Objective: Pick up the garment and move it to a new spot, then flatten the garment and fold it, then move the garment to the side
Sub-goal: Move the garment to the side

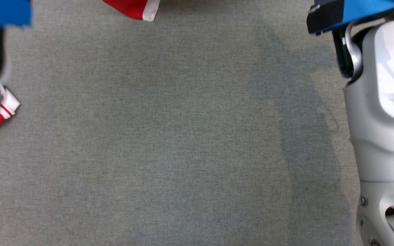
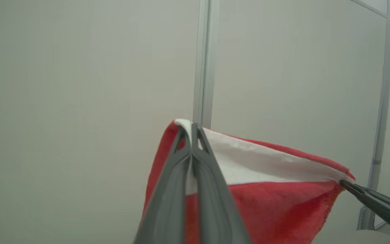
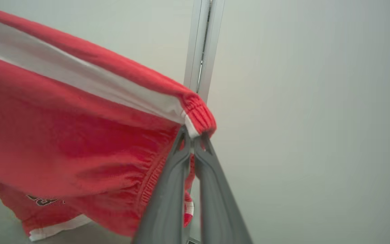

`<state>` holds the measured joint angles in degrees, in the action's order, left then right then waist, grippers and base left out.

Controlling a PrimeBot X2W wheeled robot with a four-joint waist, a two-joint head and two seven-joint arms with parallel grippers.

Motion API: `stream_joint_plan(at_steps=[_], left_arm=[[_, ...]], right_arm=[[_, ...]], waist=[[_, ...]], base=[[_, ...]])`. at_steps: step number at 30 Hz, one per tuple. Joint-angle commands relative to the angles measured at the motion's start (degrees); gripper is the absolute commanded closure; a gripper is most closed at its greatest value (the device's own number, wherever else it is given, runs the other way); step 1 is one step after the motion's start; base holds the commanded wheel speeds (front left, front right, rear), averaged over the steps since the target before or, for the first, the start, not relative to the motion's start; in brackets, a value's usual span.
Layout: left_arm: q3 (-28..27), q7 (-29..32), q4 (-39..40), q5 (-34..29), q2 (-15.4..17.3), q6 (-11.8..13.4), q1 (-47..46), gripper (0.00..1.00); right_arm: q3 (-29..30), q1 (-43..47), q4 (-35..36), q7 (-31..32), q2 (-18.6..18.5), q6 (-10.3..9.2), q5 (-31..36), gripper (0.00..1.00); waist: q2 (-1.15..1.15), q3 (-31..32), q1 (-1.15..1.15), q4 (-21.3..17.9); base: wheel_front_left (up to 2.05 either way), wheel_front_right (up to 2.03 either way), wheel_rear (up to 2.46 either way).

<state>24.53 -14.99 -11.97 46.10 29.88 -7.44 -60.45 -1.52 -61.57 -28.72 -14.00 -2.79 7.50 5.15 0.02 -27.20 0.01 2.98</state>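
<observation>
The garment [image 2: 276,200] is red knit with a white stripe, and it hangs stretched in the air between my two grippers. In the left wrist view my left gripper [image 2: 192,130] is shut on one upper corner of it. My right gripper [image 2: 345,184] pinches the far corner at the right. The right wrist view shows the right gripper [image 3: 192,135] shut on the ribbed band of the garment [image 3: 63,128], whose lower part with dark lettering droops below. In the head view a red and white edge of the garment [image 1: 133,8] dangles at the top, and another garment [image 1: 7,107] shows at the left.
A grey cloth-covered surface [image 1: 183,136] spreads below. My pale right forearm [image 1: 385,119] stands along its right side, with blue parts at the top corners [image 1: 3,12]. Behind the garment is a pale wall with a metal post [image 2: 204,61].
</observation>
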Motion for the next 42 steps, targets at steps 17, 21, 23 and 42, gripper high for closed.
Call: stream_joint_plan(at_steps=[17,21,23,42], left_arm=[[-2.83,-0.27,-7.10,-1.62,-11.54,-0.09,43.20,1.00],[-4.35,-0.26,-9.18,-2.87,-14.50,-0.07,49.50,1.00],[-4.48,-0.27,-9.94,-4.02,-15.60,-0.07,52.17,1.00],[-11.30,-0.28,-8.98,-10.05,-21.22,0.00,67.26,1.00]], right_arm=[[-1.67,36.40,-1.64,-1.27,-0.29,-0.02,-5.32,1.00],[-1.86,45.29,-0.39,-1.27,-0.30,-0.04,-7.91,1.00],[-2.20,48.84,-0.34,-1.28,-0.31,-0.05,-9.09,1.00],[-4.85,65.68,3.60,-1.28,-0.31,-0.05,-14.84,1.00]], waist=[[-0.02,13.18,-0.01,0.41],[-0.02,18.91,-0.01,0.79],[-0.02,21.91,-0.01,0.77],[-0.02,31.36,-0.01,-0.56]], base=[[0.00,0.00,0.00],[0.00,0.00,0.00],[0.00,0.00,0.00],[0.00,0.00,0.00]])
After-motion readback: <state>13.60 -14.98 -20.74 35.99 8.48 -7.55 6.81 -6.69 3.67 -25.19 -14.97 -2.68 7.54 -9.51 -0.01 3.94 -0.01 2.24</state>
